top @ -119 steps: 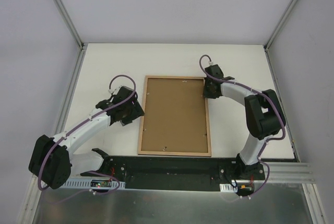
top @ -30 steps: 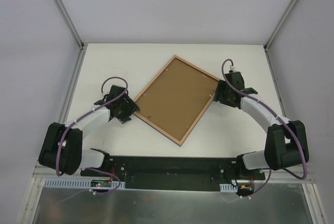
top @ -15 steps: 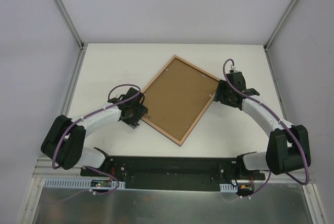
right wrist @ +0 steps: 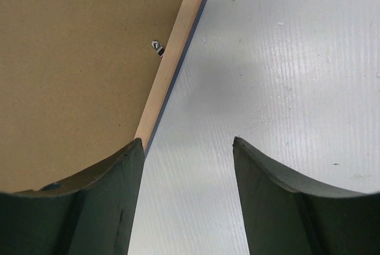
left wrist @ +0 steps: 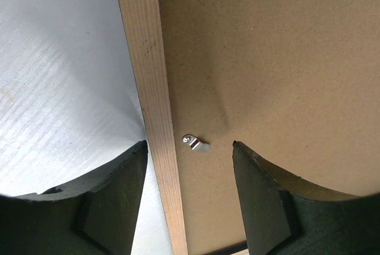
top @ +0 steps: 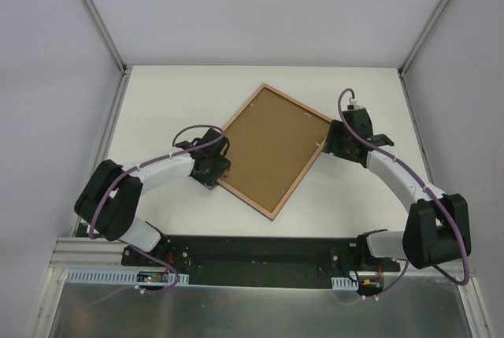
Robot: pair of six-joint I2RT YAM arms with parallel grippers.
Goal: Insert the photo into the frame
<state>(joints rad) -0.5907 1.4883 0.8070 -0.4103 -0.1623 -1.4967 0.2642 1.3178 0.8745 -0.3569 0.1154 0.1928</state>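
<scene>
The frame point(top: 277, 196) lies face down and turned diagonally on the white table, its light wood back rim up and the brown backing board point(top: 268, 149) in it. The photo is not in view. My left gripper point(top: 214, 166) is open over the frame's left edge; in the left wrist view its jaws straddle the wood rim point(left wrist: 151, 100) and a small metal clip point(left wrist: 196, 143). My right gripper point(top: 331, 143) is open at the frame's right corner. In the right wrist view its left finger lies over the rim point(right wrist: 172, 65) and another clip point(right wrist: 157, 47) shows beyond.
The white table point(top: 157, 94) is walled by grey panels with aluminium posts point(top: 94, 15) at the back corners. A black base rail point(top: 260, 251) runs along the near edge.
The frame was turned from upright to diagonal about a second ago and stays so. My left gripper has moved right, onto the frame's left edge. The right gripper has risen and moved a little right.
</scene>
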